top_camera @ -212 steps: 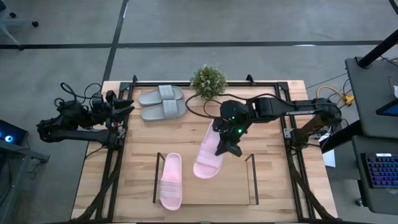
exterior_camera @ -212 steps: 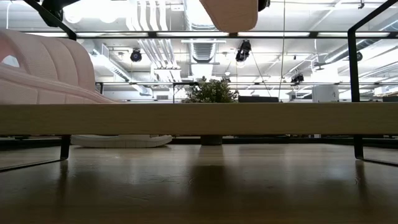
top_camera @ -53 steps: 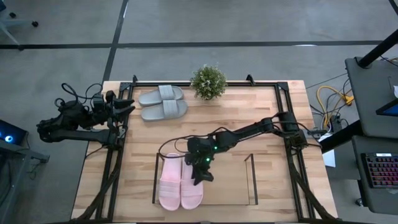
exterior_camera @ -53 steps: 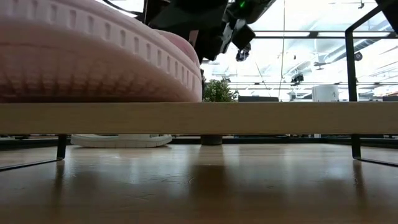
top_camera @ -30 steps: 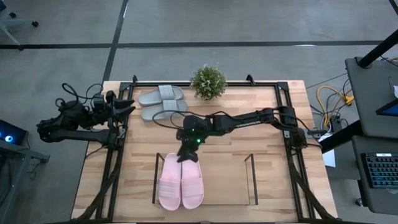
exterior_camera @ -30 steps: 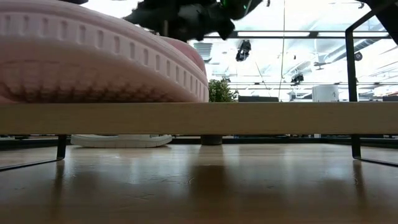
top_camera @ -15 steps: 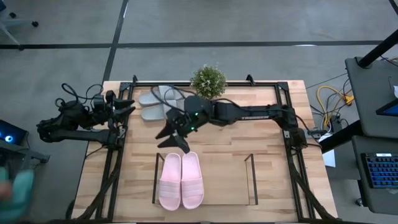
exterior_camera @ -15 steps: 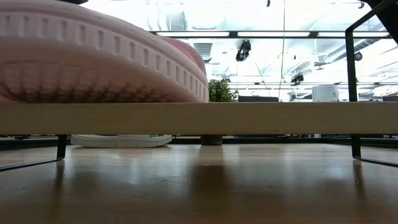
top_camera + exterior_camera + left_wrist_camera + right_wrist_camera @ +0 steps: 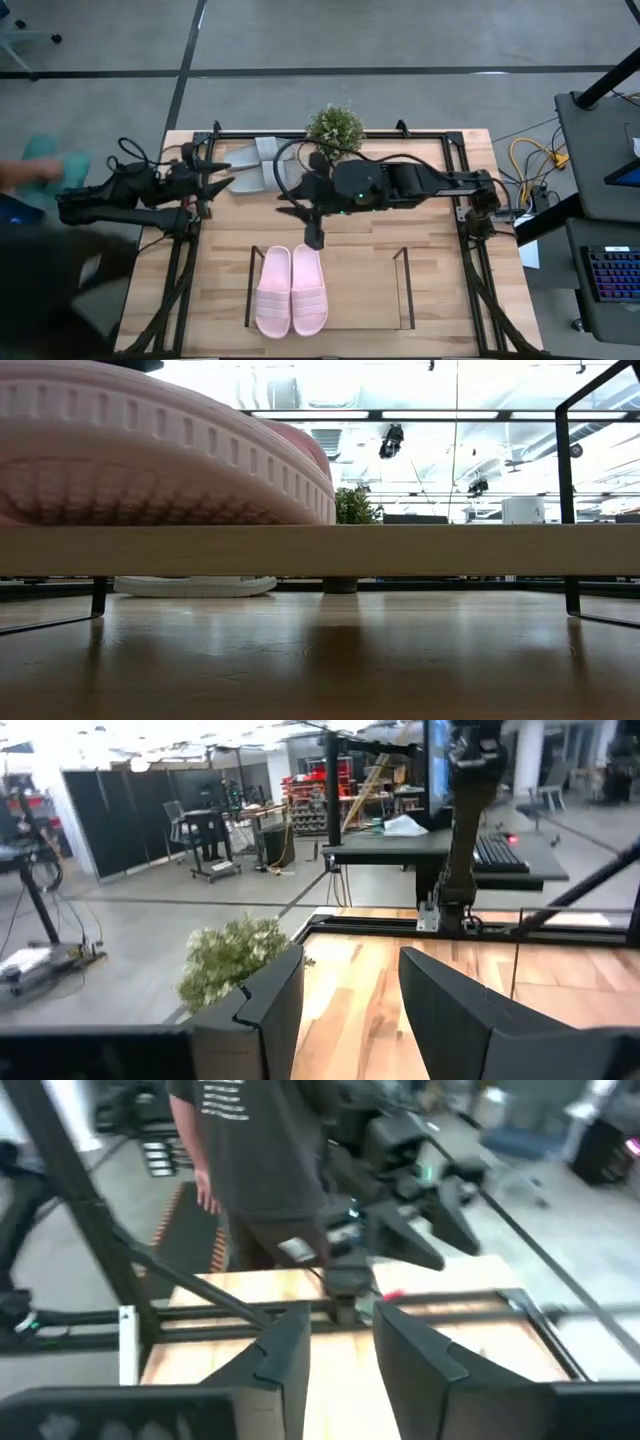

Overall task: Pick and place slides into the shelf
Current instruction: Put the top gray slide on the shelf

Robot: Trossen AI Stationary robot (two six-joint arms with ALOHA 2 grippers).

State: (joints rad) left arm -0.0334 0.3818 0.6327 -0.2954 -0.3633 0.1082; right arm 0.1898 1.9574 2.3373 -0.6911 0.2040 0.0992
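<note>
Pink slides, no readable writing

Your right gripper is pointing nearly sideways just beyond the shelf, jaws parted and gripping nothing, its arm stretching across from the right. Your left gripper is pointing inward, well beyond the shelf's left end, jaws apart.

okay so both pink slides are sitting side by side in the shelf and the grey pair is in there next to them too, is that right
Not quite. The two pink slides do sit side by side in the shelf, but the grey pair is not in it. The high view shows the grey slides at the table's far side, beside the small plant, partly hidden by the right arm.
</note>
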